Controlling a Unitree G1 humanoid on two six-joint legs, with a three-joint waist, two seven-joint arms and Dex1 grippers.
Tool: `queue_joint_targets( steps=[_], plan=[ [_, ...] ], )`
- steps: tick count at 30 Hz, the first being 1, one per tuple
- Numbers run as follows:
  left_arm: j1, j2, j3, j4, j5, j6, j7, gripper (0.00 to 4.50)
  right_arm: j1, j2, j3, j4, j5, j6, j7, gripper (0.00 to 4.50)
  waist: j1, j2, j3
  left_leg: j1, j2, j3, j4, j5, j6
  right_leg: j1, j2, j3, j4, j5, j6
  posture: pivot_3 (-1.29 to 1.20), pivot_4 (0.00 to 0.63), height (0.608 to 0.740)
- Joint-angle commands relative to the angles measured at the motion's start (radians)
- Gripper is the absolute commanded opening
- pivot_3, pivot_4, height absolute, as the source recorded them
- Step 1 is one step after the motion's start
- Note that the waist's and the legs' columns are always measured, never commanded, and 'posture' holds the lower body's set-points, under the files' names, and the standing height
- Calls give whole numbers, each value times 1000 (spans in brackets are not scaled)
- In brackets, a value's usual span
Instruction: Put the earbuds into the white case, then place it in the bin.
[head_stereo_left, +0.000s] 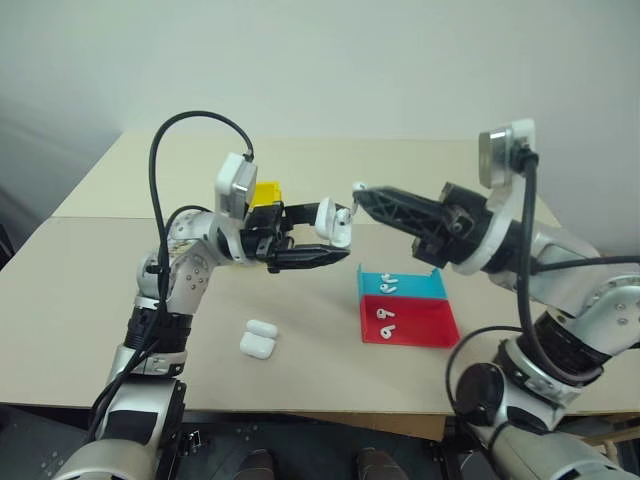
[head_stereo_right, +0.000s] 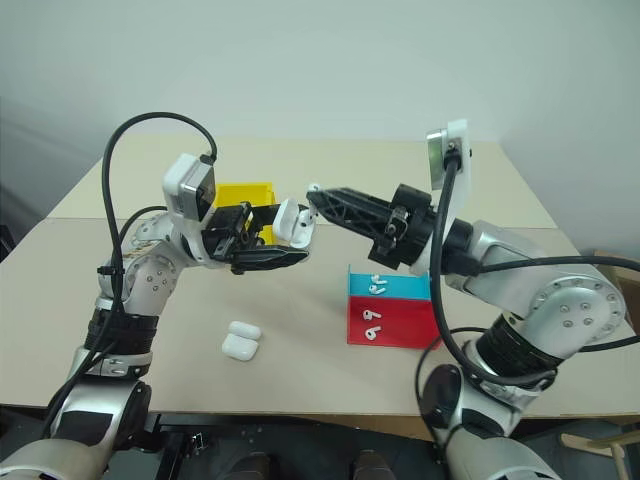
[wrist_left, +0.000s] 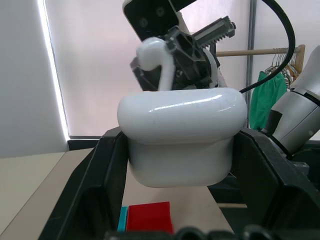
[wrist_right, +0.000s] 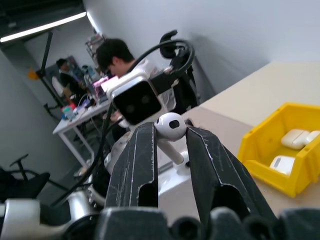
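Note:
My left gripper (head_stereo_left: 322, 240) is shut on the white case (head_stereo_left: 331, 221) and holds it in the air above the table with its lid flipped up. The case fills the space between the black fingers (wrist_left: 95, 180) in the left wrist view, as a rounded white case (wrist_left: 182, 135). My right gripper (head_stereo_left: 358, 190) points at it from the right, shut on one earbud (wrist_right: 170, 127) pinched at its tips. That earbud (wrist_left: 156, 59) hangs just over the case's open top. The yellow bin (head_stereo_left: 265, 193) stands on the table behind my left hand.
More earbuds lie in a blue tray (head_stereo_left: 420, 288) and a red tray (head_stereo_left: 425, 322) on the right of the table. One open case lies near the front edge. The bin (wrist_right: 267, 157) holds several cases. People sit at desks (wrist_right: 120, 60) beyond the table.

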Motion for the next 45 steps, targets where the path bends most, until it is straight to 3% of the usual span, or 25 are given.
queue_joint_targets(
  steps=[1, 8, 19, 29, 45],
  plan=[
    [-22, 3, 12, -9, 5, -18, -12, 2817, 42, -128, 111, 12, 265, -177, -121, 701, -1, 0, 0, 0, 0, 0, 0, 0, 0, 0, 0, 0, 0, 0, 0, 0, 150, 740],
    [-13, 4, 18, -29, 5, -9, -5, 2817, 114, -315, 290, -22, 370, -358, -174, 701, -5, 0, 0, 0, 0, 0, 0, 0, 1, 0, 0, 0, 0, 0, 0, 0, 150, 740],
    [5, 15, 20, -53, 4, 0, 1, 2817, 187, -492, 324, -109, 438, -550, -114, 701, 1, 0, 0, -1, 0, 0, 0, 0, 1, 0, 0, 0, -2, 0, 1, 0, 150, 740],
    [6, 1, -4, -52, 21, -1, 15, 2817, 257, -560, 343, -134, 399, -600, -30, 701, 2, 0, 0, -1, 0, 0, 0, 0, 1, 0, 0, 0, -2, 0, 1, 0, 150, 740],
    [37, -6, -16, -86, 24, 3, 26, 2817, 245, -601, 373, -130, 387, -651, 3, 701, 2, -1, 0, -1, 0, 0, 0, 0, 2, 0, 0, 0, -2, 0, 1, 0, 150, 740]
  ],
)
